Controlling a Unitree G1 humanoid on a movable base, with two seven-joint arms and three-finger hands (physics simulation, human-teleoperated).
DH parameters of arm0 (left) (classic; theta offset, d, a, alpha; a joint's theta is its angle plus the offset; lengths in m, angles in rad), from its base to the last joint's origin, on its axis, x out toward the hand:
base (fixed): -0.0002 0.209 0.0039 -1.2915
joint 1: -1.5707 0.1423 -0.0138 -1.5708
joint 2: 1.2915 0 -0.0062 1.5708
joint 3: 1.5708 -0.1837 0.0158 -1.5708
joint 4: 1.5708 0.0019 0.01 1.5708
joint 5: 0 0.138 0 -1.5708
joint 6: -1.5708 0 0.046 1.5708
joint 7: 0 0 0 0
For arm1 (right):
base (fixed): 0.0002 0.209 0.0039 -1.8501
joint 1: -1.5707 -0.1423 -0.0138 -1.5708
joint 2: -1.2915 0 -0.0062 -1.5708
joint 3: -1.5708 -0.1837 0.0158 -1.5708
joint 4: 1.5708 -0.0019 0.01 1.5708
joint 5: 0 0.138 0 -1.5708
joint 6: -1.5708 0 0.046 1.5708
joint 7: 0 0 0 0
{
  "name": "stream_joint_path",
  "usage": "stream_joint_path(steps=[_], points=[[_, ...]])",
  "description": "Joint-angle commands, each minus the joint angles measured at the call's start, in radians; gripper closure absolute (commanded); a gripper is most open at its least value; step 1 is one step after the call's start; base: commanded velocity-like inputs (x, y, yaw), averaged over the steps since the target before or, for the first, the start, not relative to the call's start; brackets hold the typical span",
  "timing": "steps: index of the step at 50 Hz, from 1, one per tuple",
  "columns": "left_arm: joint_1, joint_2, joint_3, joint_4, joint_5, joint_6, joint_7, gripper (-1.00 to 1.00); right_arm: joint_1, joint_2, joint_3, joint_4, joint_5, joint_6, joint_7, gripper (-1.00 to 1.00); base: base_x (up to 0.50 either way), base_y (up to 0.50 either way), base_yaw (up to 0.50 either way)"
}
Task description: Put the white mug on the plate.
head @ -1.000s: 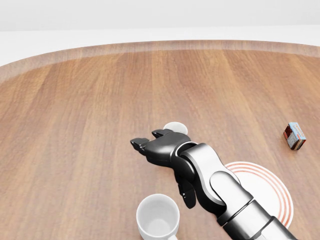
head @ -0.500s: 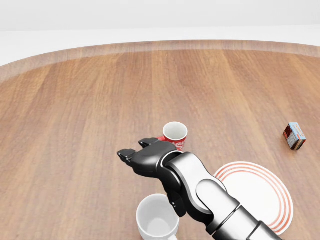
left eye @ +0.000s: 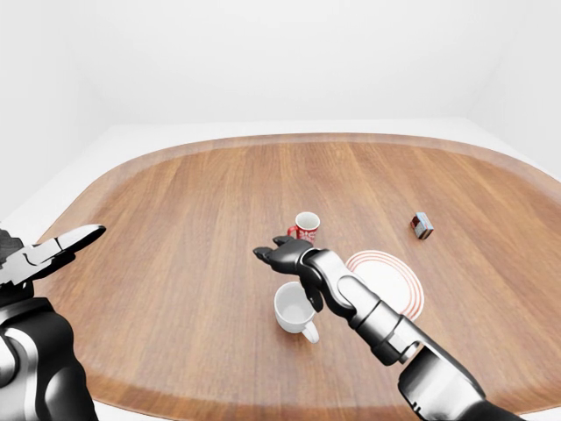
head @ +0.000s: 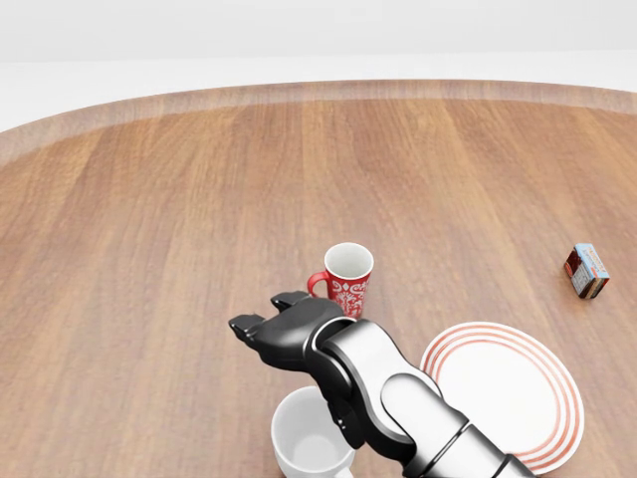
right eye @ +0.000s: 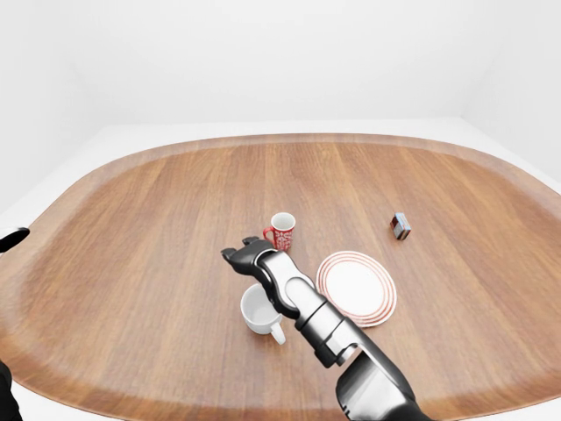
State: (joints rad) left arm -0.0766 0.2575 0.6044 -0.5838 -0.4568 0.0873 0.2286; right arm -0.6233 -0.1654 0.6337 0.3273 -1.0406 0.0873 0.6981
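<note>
The white mug (head: 307,443) stands upright at the bottom of the head view, its handle cut off by the frame edge. To its right lies the white plate (head: 513,393) with red rings, nothing on it. My right hand (head: 271,333) hovers just above the mug's upper rim, fingers spread and open, pointing left, with nothing in it. The forearm covers the mug's right side. My left hand (left eye: 63,248) is raised at the left edge of the left-eye view, open and far from the mug.
A red patterned mug (head: 346,277) stands just above my right hand in the head view. A small box (head: 586,271) lies at the right. All rest on a large oval wooden table (head: 149,249) with a raised rim.
My right hand slid left and down in the head view, uncovering the red mug and coming over the white mug. The mugs, plate and box stayed put.
</note>
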Motion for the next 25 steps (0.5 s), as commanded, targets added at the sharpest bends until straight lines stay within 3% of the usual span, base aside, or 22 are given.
stream_joint_path(steps=[1, 12, 18, 25], points=[[0.002, -0.002, 0.000, -0.002, 0.000, 0.000, 0.000, -1.00, 0.062, 0.066, -0.061, 0.026, -0.099, 0.000, 0.000, -1.00, 0.00, 0.00, 0.00], [0.004, -0.007, -0.004, -0.006, 0.006, 0.000, -0.002, -1.00, 0.101, 0.161, -0.157, 0.045, -0.209, 0.000, 0.000, -1.00, 0.00, 0.00, 0.00], [0.004, -0.007, -0.004, -0.004, 0.007, 0.000, -0.003, -1.00, 0.117, 0.176, -0.148, 0.041, -0.228, 0.000, 0.000, -1.00, 0.00, 0.00, 0.00], [0.004, -0.008, -0.005, -0.001, 0.009, 0.000, -0.003, -1.00, 0.151, 0.213, -0.213, 0.051, -0.286, 0.000, 0.000, -1.00, 0.00, 0.00, 0.00]])
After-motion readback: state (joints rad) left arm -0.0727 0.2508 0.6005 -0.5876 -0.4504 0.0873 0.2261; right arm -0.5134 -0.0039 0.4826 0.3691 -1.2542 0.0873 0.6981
